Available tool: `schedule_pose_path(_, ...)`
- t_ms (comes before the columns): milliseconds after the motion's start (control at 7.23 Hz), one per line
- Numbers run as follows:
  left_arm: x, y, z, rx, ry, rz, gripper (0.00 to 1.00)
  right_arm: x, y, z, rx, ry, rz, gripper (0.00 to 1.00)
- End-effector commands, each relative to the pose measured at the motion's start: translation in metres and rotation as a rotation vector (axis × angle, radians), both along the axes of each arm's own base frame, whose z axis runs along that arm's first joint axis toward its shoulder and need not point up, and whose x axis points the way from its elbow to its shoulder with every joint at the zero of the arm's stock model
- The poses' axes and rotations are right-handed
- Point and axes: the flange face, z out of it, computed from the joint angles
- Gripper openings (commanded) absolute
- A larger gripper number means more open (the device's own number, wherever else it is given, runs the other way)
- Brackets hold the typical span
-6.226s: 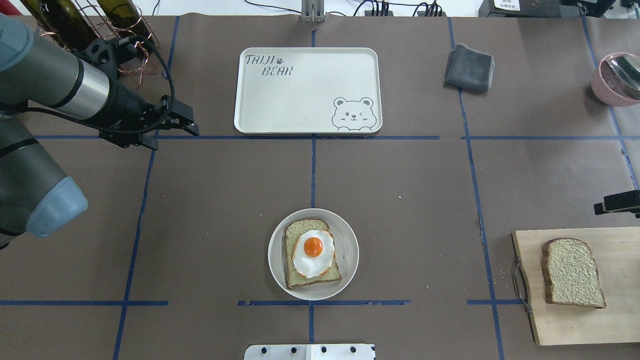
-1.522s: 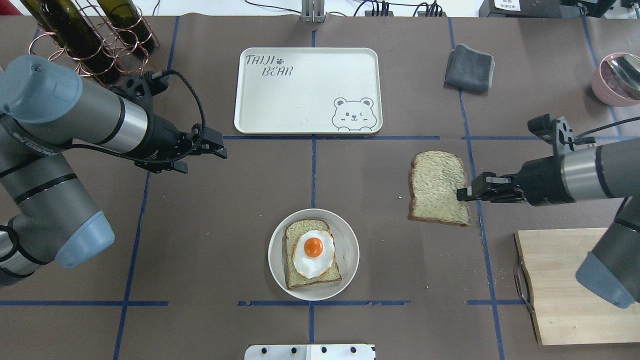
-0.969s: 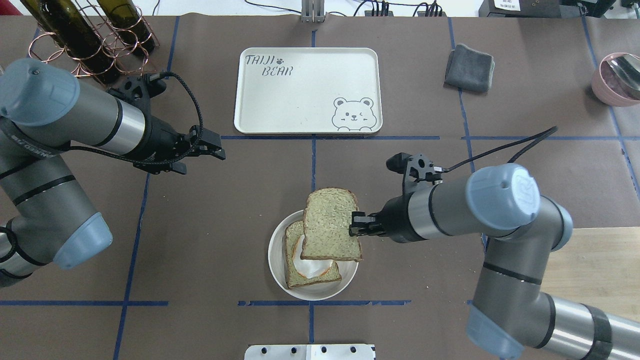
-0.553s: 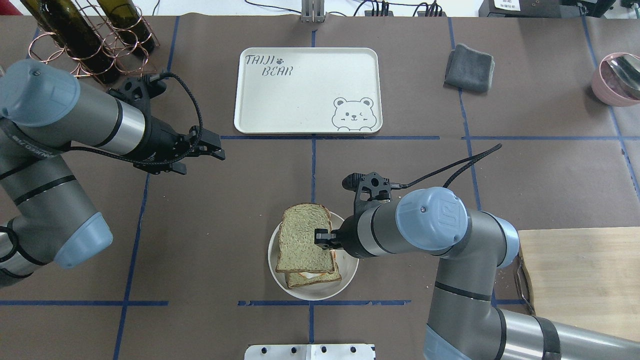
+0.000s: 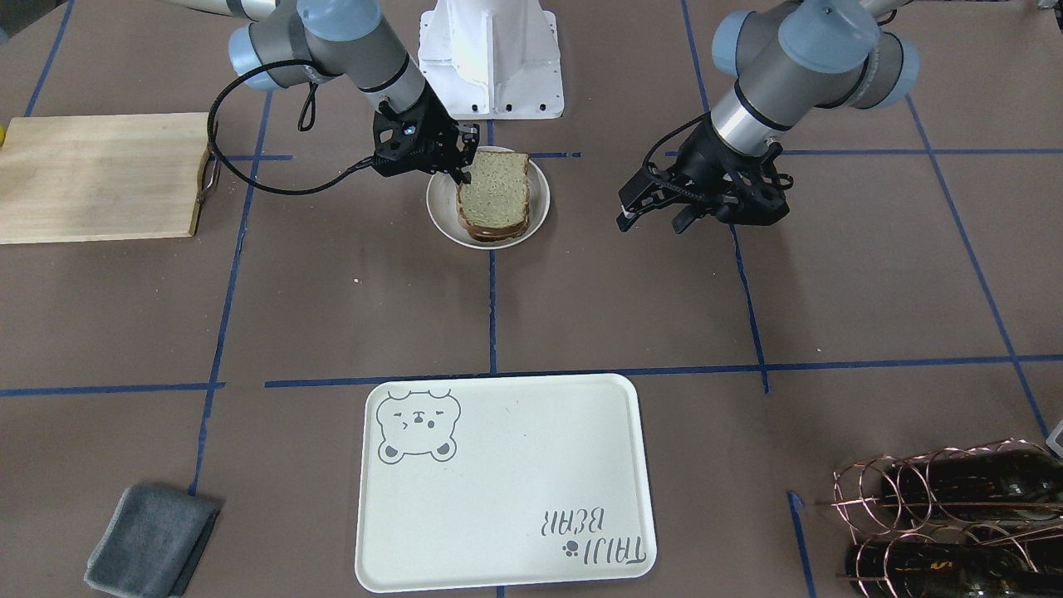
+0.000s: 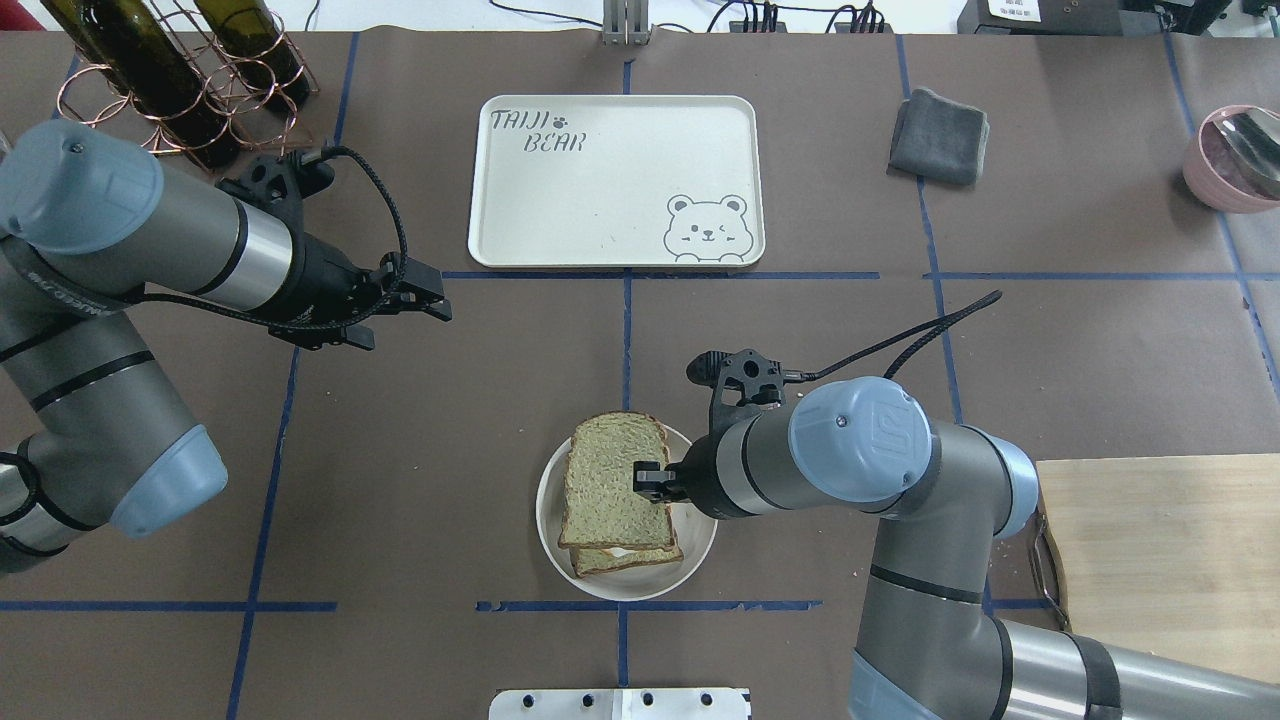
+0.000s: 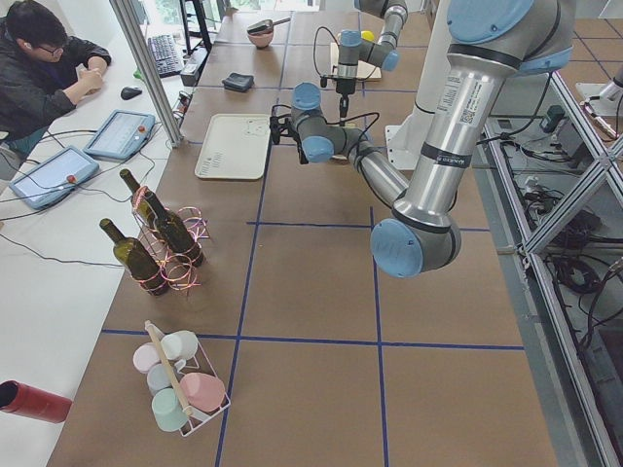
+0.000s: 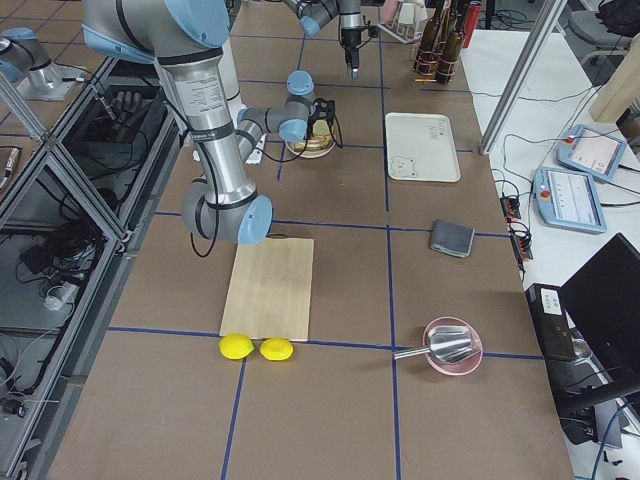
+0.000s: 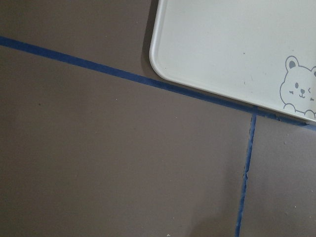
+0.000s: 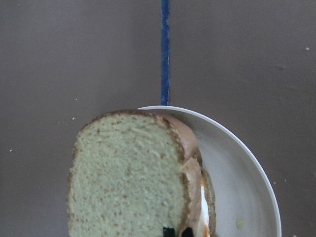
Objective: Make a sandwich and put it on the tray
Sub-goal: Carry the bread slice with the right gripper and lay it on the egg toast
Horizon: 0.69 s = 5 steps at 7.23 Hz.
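Observation:
The sandwich [image 6: 605, 480] is stacked on the small round plate [image 6: 550, 520] at the table's front middle. A little egg white shows under the top slice [image 10: 123, 182]. My right gripper [image 6: 645, 478] comes in from the right and is shut on that top slice's right edge [image 5: 492, 191], low over the plate [image 5: 436, 208]. My left gripper [image 6: 440, 300] hovers open and empty left of centre, near the tray's front left corner. The cream tray [image 6: 615, 180] with the bear drawing lies bare at the back middle [image 5: 507, 482], and its corner shows in the left wrist view [image 9: 232, 44].
A wooden cutting board [image 6: 1160, 560] lies at the front right. A grey cloth [image 6: 938, 135] and a pink bowl with a spoon [image 6: 1235, 155] are at the back right. A copper rack of wine bottles [image 6: 180, 70] stands back left. A person [image 7: 39, 68] sits beyond the table.
My right gripper took the bread slice off the cutting board, carried it left over the plate and lowered it onto the egg. My left arm drifted slightly toward the centre.

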Motion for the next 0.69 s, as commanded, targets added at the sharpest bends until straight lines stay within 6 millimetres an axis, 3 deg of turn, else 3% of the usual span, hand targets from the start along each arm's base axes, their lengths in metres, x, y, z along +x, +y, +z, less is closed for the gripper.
schedule_pose_path(0,0.001,0.0,0.0,-0.001,0.001,0.002,1.0,-0.003,0.002,0.003,-0.007,0.023,-0.003,0.0)
schedule_pose_path(138,0.001,0.0,0.0,-0.001,0.0,0.0,1.0,-0.006,0.004,0.004,-0.009,0.027,-0.002,0.25)
schedule_pose_path(277,0.001,-0.001,0.0,-0.001,0.0,0.0,1.0,-0.005,0.004,0.004,-0.009,0.027,0.0,0.73)
schedule_pose_path(415,0.005,0.0,0.001,-0.005,-0.003,0.006,1.0,-0.004,0.003,0.003,-0.01,0.024,0.002,1.0)
schedule_pose_path(553,0.011,0.002,0.003,-0.005,-0.003,0.015,1.0,0.007,-0.007,-0.005,-0.009,0.007,0.017,1.0)
